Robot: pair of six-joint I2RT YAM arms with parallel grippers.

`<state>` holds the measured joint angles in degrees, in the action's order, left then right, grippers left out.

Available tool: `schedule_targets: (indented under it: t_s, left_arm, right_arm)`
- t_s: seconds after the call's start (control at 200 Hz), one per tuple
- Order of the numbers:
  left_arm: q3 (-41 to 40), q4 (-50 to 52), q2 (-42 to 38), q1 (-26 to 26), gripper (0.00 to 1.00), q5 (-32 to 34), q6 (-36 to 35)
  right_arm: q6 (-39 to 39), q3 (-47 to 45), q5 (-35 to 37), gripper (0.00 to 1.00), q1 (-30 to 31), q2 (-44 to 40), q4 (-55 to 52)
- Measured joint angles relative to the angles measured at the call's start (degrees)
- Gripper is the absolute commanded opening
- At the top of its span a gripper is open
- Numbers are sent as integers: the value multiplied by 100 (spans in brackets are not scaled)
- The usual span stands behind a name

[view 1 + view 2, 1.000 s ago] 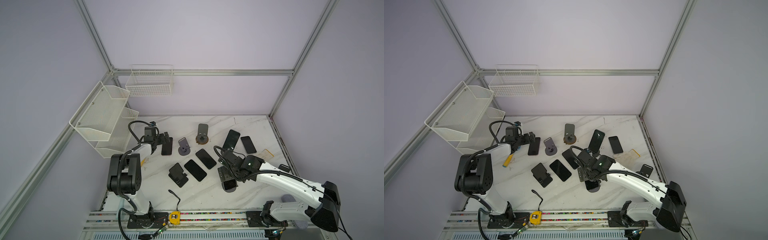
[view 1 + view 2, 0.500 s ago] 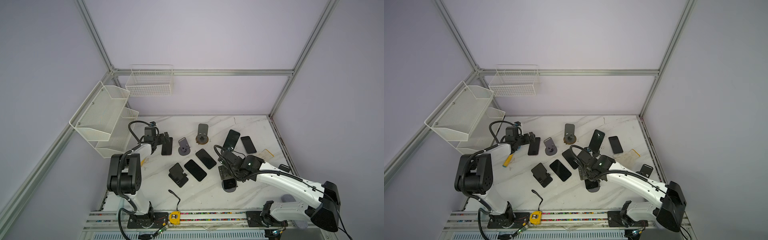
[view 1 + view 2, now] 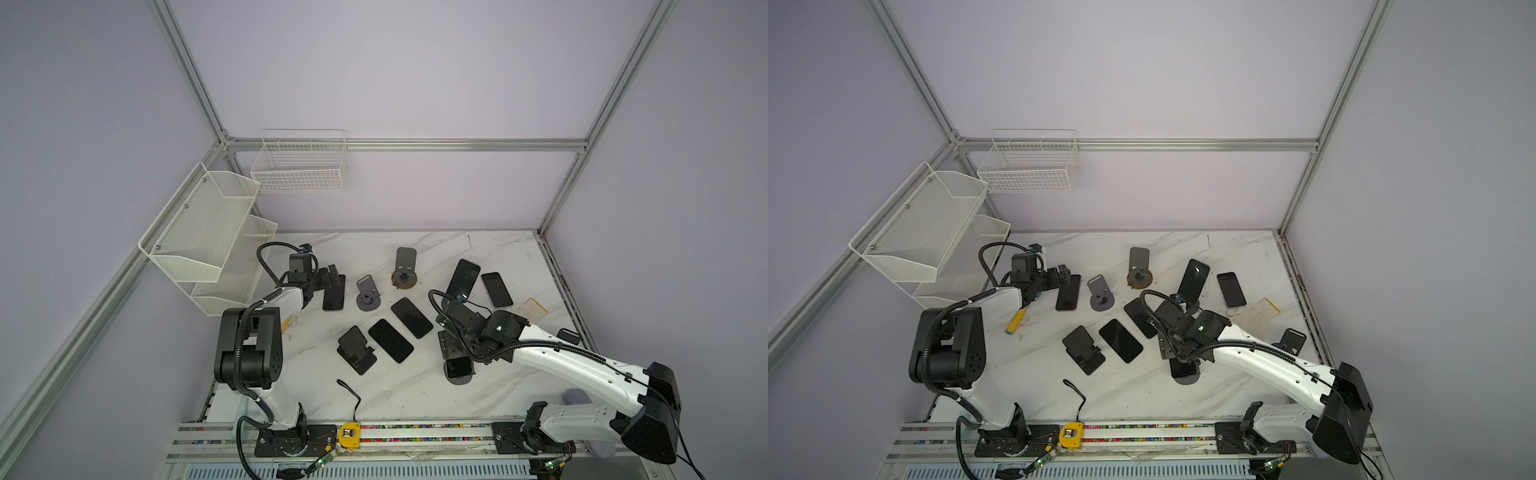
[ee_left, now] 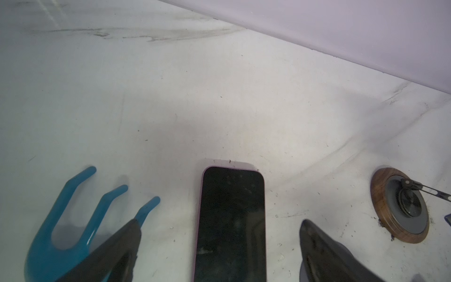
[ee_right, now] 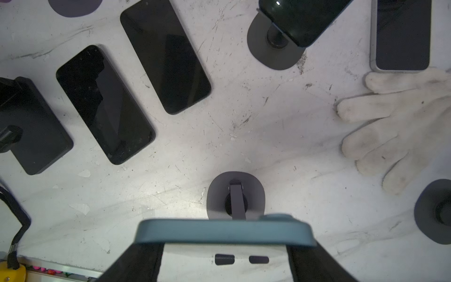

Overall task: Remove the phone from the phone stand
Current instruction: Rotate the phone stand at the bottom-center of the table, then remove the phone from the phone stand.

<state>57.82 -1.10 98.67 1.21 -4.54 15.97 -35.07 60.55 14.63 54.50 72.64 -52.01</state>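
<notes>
Down at the front of the counter (image 3: 415, 399), the right pincer (image 5: 225, 246) has the blue-cased phone (image 5: 224, 232) straight ahead of it, propped on its grey stand (image 5: 235, 195). The phone's long axis runs in line with the fingers (image 5: 136, 263), top edge towards the wrist. They lie close along its two sides, but that edge hides whether they actually pinch it. I'd say it comes off by drawing back along that axis. Far across, the left pincer (image 4: 220, 222) hangs spread wide over a flat purple-edged phone (image 4: 231, 232), well apart.
</notes>
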Motion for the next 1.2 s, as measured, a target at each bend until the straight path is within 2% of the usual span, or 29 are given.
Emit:
schedule_targets:
  t_s: [0.34,0.535,0.89,1.2]
  left_arm:
    - [0,0,0,2,100,-9,0]
    - [0,2,0,7,100,-22,0]
    - [0,2,0,22,100,-26,0]
    - [0,2,0,24,100,-42,0]
  right_arm:
    - [-63,-4,20,87,0,-111,-4]
    - [-223,-4,48,89,0,-105,20]
    - [-549,-87,79,90,0,-83,295]
    - [-673,-195,160,80,0,-4,356]
